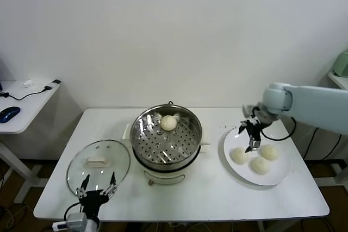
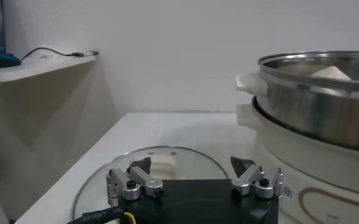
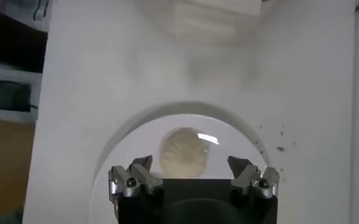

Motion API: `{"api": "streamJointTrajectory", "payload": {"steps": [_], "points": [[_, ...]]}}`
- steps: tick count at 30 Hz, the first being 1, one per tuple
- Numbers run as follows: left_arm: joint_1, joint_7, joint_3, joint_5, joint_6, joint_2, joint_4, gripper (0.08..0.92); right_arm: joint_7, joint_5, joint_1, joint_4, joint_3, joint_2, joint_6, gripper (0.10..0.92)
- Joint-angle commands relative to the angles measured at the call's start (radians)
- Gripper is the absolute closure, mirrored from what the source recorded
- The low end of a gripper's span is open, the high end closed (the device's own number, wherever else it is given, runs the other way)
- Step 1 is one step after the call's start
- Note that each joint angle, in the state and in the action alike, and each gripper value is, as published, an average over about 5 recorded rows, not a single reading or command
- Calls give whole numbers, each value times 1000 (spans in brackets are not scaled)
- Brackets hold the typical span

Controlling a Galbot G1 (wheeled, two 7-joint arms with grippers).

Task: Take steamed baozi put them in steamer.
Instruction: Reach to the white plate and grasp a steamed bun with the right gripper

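The steamer [image 1: 166, 140], a shiny steel pot on a cream base, stands mid-table with one baozi [image 1: 168, 123] on its perforated tray. Three more baozi [image 1: 238, 155] [image 1: 259, 165] [image 1: 269, 151] lie on a white plate [image 1: 280, 173] to the right. My right gripper [image 1: 250, 138] hangs open just above the plate's left side, holding nothing. In the right wrist view a baozi [image 3: 183, 152] lies below and between the open fingers of that gripper [image 3: 191, 165]. My left gripper [image 1: 97, 186] is parked open at the table's front left; its wrist view shows this gripper [image 2: 191, 164] empty beside the steamer [image 2: 319, 103].
A round glass lid [image 1: 98, 164] with a white handle lies flat left of the steamer, right in front of the left gripper. A side desk [image 1: 24, 104] with a blue mouse stands off to the far left. A wall runs behind the table.
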Motion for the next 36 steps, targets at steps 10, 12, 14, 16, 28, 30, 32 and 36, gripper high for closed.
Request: {"api": "streamJointTrajectory", "payload": {"steps": [10, 12, 14, 16, 28, 30, 32, 36], "points": [[2, -2, 6, 3, -7, -2, 21, 177, 44, -88, -303, -154, 202, 25, -86, 203], [-1, -2, 7, 4, -7, -1, 24, 177, 45, -100, -317, -172, 218, 33, -83, 203], [-4, -2, 7, 3, -7, -1, 27, 177, 46, -115, -329, -189, 232, 42, -80, 203], [-7, -2, 9, 3, -7, 0, 29, 177, 47, -129, -334, -202, 238, 50, -77, 203], [-12, -3, 9, 1, -11, 6, 38, 177, 23, -132, -334, -220, 243, 71, -64, 353], [-11, -3, 9, 1, -11, 6, 36, 177, 14, -135, -325, -209, 243, 65, -61, 370], [-9, -3, 9, 1, -11, 6, 34, 177, 4, -137, -304, -194, 239, 55, -55, 380], [-3, -3, 9, 1, -9, 4, 23, 177, -30, -131, -214, -161, 219, 32, -36, 388]]}}
